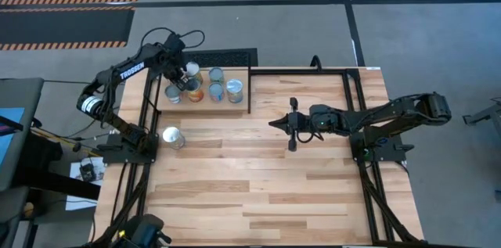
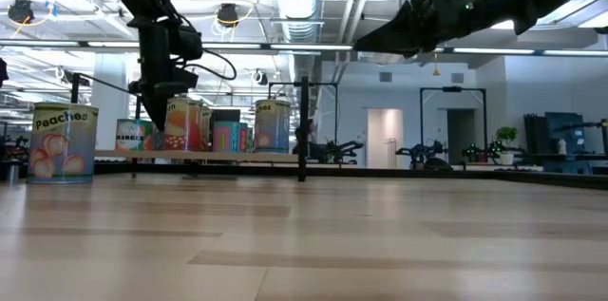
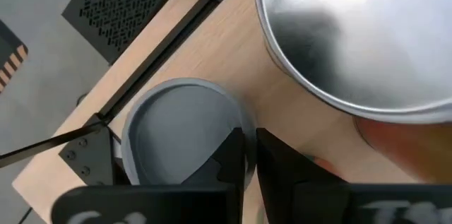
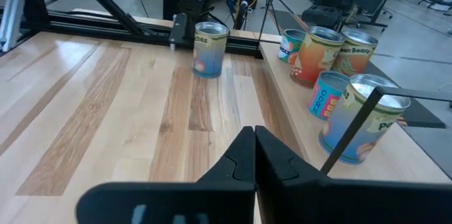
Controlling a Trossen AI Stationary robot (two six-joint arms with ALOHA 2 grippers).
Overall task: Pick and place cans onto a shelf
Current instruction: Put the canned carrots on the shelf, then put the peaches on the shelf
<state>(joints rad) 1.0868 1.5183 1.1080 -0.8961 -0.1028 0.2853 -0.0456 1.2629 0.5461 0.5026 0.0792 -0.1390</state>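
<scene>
Several cans (image 1: 216, 84) stand upright on the shelf (image 1: 239, 106) at the table's far left; they also show in the right wrist view (image 4: 319, 54). One can (image 1: 172, 136) stands alone on the tabletop near the left edge, and shows in the low view (image 2: 64, 144). My left gripper (image 1: 186, 84) is shut and points down among the shelf's cans. Its fingertips (image 3: 251, 150) sit at the rim of a grey-lidded can (image 3: 176, 132), beside a larger-looking silver lid (image 3: 353, 33). My right gripper (image 1: 274, 123) is shut and empty, held level above mid-table. My left gripper's shut fingers (image 3: 233, 157) come from above at the edge of the grey-lidded can's rim (image 3: 240, 114), between it and the neighbouring can. I cannot tell whether they touch the rim; the fingers hide the spot.
Black metal rods (image 1: 250, 90) frame the shelf, and one upright rod (image 4: 357, 128) stands by its nearest can. A black perforated panel (image 1: 227, 57) lies beyond the shelf. Bare plank tabletop (image 1: 258, 185) lies between the arms and toward the near edge.
</scene>
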